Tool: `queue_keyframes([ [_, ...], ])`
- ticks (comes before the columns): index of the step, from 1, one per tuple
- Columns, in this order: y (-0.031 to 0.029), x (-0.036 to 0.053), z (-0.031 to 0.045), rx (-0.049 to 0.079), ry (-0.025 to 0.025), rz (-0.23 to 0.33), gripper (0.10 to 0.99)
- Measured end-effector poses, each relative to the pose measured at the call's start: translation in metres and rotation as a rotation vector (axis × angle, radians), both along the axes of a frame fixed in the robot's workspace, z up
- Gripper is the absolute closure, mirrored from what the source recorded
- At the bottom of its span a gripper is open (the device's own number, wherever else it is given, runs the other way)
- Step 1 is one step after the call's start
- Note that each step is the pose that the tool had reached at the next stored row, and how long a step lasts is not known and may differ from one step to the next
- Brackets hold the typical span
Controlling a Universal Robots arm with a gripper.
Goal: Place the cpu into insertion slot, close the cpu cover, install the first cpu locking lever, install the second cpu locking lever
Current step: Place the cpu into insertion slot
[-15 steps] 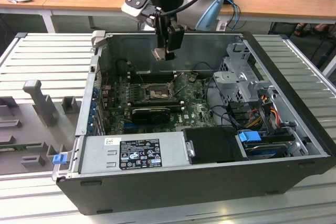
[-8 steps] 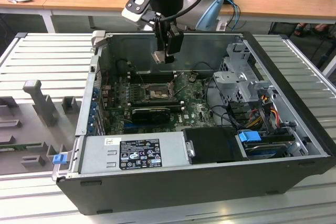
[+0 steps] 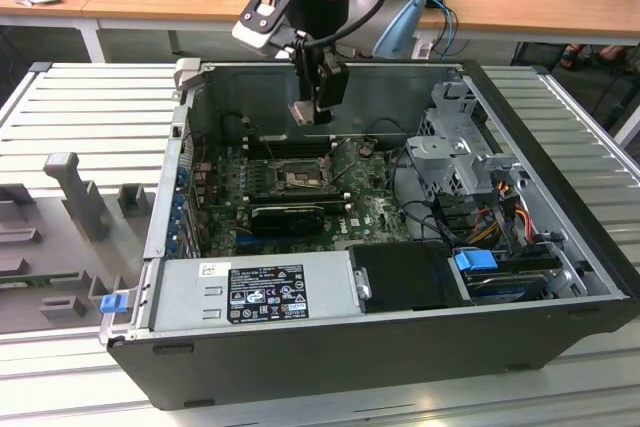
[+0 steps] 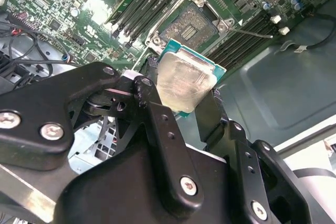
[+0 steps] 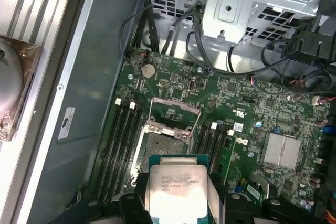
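Gripper: your black two-fingered gripper (image 4: 181,98) is clamped on the small square silver-topped cpu (image 5: 176,190).
Cpu: it hangs above the black-framed square insertion slot (image 5: 167,139), apart from it.
Slot: you see its tan contact field bare.
Case: the open dark computer case (image 3: 300,367) holds the green motherboard (image 5: 247,108) around the slot.

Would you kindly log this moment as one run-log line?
gripper: shut on cpu | cpu: held above insertion slot, not seated | insertion slot: empty
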State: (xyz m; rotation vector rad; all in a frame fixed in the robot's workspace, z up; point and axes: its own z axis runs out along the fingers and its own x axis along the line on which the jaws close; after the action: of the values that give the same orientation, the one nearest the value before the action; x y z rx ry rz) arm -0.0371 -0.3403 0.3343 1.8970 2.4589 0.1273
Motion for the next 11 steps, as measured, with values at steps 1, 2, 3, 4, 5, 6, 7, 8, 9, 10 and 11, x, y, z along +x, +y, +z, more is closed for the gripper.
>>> queue_keyframes([
  [1,0.0,0.0,-0.0007,0.0,0.0,0.0,0.557],
  [2,0.0,0.0,-0.0012,0.0,0.0,0.0,0.557],
  [3,0.0,0.0,-0.0021,0.0,0.0,0.0,0.557],
  [4,0.0,0.0,-0.003,0.0,0.0001,0.0,0.557],
  [5,0.0,0.0,-0.0047,0.0,0.0,0.0,0.557],
  [6,0.0,-0.0003,-0.0066,0.0,0.0,-0.003,0.557],
  [7,0.0,-0.0005,-0.0085,0.0,0.0,-0.009,0.557],
  [8,0.0,-0.0004,-0.0102,0.0,0.0001,-0.017,0.557],
  [9,0.0,-0.0004,-0.0124,0.0,0.0001,-0.029,0.557],
  [10,0.0,-0.0005,-0.0156,0.0,0.0,-0.05,0.557],
  [11,0.0,-0.0005,-0.0186,0.0,0.0001,-0.074,0.557],
])
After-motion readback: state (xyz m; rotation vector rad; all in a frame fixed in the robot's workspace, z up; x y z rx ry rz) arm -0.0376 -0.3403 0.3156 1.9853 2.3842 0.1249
